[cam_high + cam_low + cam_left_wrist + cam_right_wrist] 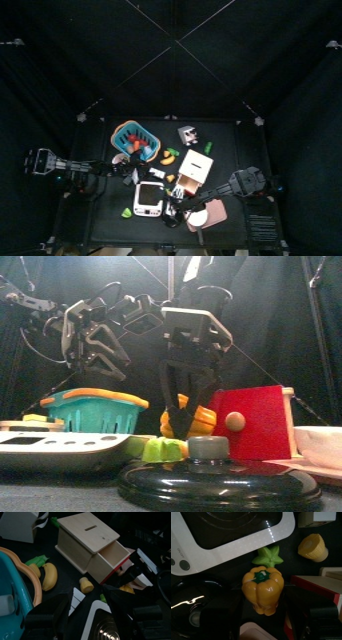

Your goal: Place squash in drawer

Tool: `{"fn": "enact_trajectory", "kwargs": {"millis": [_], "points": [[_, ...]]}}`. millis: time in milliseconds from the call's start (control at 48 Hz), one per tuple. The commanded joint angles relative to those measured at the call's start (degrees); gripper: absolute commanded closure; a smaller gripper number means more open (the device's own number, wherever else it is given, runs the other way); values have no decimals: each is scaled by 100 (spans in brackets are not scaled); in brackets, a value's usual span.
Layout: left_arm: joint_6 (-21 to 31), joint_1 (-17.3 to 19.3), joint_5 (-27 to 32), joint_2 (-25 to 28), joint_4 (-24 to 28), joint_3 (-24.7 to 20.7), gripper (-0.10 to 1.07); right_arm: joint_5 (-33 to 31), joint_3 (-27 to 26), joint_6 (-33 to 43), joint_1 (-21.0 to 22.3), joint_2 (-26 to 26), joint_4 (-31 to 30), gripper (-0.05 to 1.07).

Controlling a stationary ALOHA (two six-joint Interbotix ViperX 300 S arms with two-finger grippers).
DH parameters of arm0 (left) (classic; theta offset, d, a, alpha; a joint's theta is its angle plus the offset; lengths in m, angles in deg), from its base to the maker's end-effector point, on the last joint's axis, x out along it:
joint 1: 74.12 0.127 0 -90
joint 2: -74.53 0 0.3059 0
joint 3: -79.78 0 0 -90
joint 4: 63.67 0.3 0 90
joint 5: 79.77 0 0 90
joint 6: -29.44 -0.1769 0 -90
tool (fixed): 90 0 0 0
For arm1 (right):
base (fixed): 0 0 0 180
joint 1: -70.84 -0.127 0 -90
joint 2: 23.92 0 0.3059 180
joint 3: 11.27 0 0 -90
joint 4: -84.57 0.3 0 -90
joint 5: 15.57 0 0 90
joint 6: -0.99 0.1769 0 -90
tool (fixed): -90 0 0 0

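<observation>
Yellow-orange plastic squash (262,593), lobed, green-stemmed; I judge it light, rigid, slick; best pinched across its waist | lies just beside the red-fronted wooden drawer (113,560) | right gripper (264,624) unclenched over it, holding nothing | left gripper (85,619): cannot tell.

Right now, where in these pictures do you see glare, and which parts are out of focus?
Right wrist view: a bright streak of glare on the black lid; the orange pepper is sharp. Front view: strong backlight at top; the near black lid is soft. Left wrist view: the wooden drawer box is clear, the dark foreground blurred.
</observation>
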Motion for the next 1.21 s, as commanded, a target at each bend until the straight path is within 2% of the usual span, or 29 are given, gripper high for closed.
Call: {"fn": "enact_trajectory", "kwargs": {"millis": [0,229,479,646,771,979,1188], "points": [[-9,9,-44,-44,26,-88,11,26,-176,0,9,369,-18,22],[-9,18,-44,-53,26,-88,11,-18,-492,44,9,642,-105,22],[0,9,-35,-105,26,-70,11,-519,-536,62,53,1090,-316,22],[0,0,-35,-105,18,-53,11,-1134,-334,53,79,1318,-387,22],[0,9,-35,-105,18,-44,11,-1345,-88,62,132,1485,-396,22],[0,9,-35,-105,18,-35,11,-1380,396,114,229,1793,-369,22],[0,9,-35,-105,18,-35,11,-1248,940,492,316,2021,-352,22]]}}
